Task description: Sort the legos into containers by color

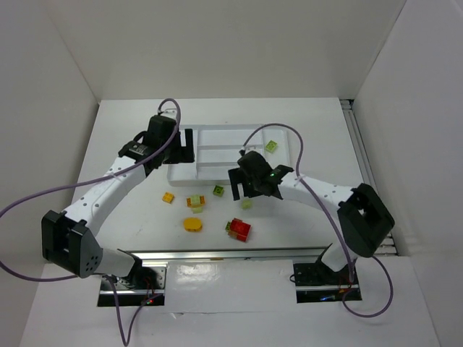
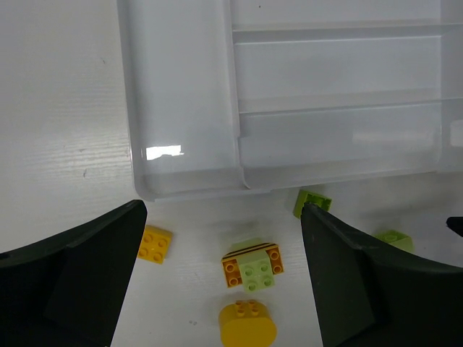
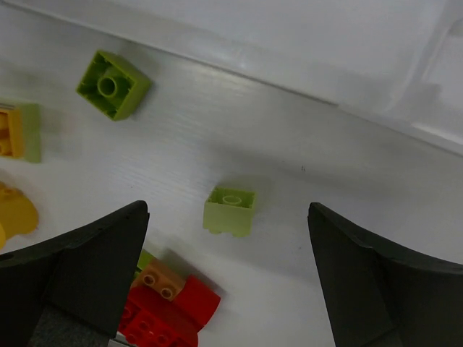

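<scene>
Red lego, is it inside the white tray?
No, the red lego lies on the bare table, outside the white tray and on its near side.

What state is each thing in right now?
Left tool: open, empty, at the white rectangular plastic tray's left end.
Right tool: open, empty, above a small pale green plastic brick on the table.
Lime green plastic brick: inside the tray's right end section.
Red plastic brick: loose on the table.
</scene>
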`<state>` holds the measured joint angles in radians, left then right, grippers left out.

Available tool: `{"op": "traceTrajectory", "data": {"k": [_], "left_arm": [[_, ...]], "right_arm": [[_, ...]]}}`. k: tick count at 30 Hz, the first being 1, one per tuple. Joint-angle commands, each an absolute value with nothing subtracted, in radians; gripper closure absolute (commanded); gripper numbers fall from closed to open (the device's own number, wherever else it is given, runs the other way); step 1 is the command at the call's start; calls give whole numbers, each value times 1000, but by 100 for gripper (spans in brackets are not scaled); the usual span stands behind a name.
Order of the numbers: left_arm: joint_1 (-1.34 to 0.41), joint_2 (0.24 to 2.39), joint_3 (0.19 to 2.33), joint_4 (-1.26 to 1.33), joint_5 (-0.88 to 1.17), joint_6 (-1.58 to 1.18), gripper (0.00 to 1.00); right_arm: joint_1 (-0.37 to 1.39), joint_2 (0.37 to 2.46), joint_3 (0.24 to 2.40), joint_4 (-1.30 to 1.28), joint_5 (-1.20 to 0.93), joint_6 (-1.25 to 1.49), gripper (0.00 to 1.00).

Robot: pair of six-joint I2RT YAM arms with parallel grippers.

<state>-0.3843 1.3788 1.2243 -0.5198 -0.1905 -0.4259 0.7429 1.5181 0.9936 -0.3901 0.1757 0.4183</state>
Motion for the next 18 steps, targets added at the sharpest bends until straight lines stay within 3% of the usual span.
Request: {"op": "traceTrajectory", "data": {"k": [1,7,11,15,16,18], "left_arm": [[-388,1390,1259,-517,-172,-445,1],[-397,1390,1250,-517,-172,-445,1],[-397,1390,1250,-517,-181,-436,1],[-397,1390,1250,-517,-181,-436,1],[-397,1390,1250,-517,-181,-436,1],[-397,1390,1250,-517,-181,-436,1]], "right_arm": [[773,1581,1028,-425,153,423,1],[785,1689,1046,-436,134,414,3],[807,1703,1046,-436,133,411,19],[816,1691,1037,-436,146,431,45],[816,1681,1051,-446,167,442,59],[816,1640,1077,-480,214,455,65]]}}
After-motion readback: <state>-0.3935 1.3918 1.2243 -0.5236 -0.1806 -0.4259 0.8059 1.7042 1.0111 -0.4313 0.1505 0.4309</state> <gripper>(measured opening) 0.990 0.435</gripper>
